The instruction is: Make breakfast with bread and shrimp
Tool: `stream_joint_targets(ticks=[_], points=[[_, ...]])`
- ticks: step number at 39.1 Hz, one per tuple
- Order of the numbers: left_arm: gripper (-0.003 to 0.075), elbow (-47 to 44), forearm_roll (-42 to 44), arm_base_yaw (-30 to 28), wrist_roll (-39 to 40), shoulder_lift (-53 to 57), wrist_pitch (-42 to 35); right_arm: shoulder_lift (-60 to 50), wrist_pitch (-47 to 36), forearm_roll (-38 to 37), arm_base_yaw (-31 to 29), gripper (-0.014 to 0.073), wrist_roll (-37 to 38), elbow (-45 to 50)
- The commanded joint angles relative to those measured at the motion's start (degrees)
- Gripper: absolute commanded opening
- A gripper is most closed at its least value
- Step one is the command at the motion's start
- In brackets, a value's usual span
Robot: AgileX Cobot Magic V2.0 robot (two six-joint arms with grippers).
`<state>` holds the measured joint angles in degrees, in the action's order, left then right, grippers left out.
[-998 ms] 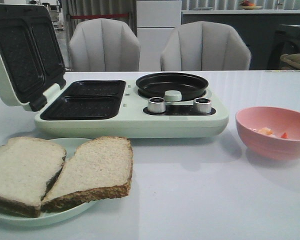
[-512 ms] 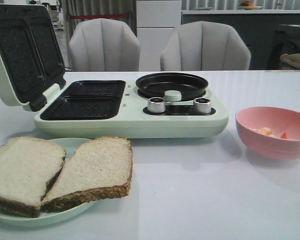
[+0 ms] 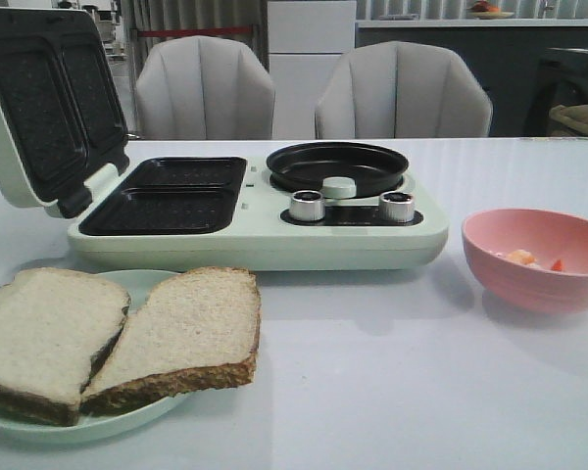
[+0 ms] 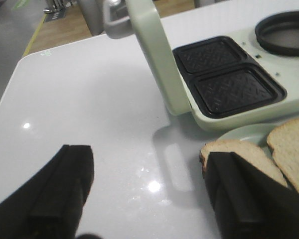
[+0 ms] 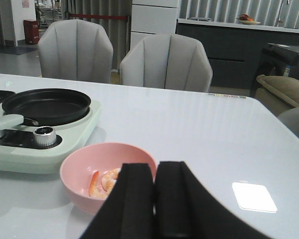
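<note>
Breakfast maker (image 3: 260, 211) open on a glossy white table (image 3: 392, 372); two bread (image 3: 108, 333) slices overlap on a pale plate (image 3: 137, 416) in front of it, the shrimp (image 5: 103, 181) in a pink bowl (image 3: 539, 257) beside it. Left gripper (image 4: 149, 196) spread wide near the bread; right gripper (image 5: 154, 191) open only a little. Risk: overlapping slices could lift together or slide off the plate. Grey chairs (image 3: 314, 93) behind

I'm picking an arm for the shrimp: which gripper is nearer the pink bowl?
Right: the right gripper hangs just before the pink bowl; the left gripper is by the bread.
</note>
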<state>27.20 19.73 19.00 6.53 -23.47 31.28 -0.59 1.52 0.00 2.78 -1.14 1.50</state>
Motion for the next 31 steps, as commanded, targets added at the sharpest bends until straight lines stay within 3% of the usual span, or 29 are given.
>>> stream_joint_targets(ticks=[1, 7, 13, 18, 31], points=[[0.0533, 2.1, 5.1, 5.1, -3.6, -0.7, 0.3, -1.2, -5.3, -0.3, -0.2, 0.0153, 0.0, -0.9], [0.0533, 2.1, 7.4, 11.5, -15.9, -0.7, 6.3, -1.2, -5.3, -0.3, -0.2, 0.0153, 0.0, -0.9], [0.0533, 2.1, 7.5, 15.3, -21.8, -0.7, 8.7, -1.2, -5.3, -0.3, -0.2, 0.0153, 0.0, -0.9], [0.0533, 2.1, 7.2, 17.0, -25.1, -1.4, 8.7, -1.2, -5.3, -0.3, -0.2, 0.0153, 0.0, -0.9], [0.0533, 2.1, 5.4, 17.6, -25.3, -11.4, 5.6, -1.2, -5.3, -0.3, -0.2, 0.0153, 0.0, -0.9]])
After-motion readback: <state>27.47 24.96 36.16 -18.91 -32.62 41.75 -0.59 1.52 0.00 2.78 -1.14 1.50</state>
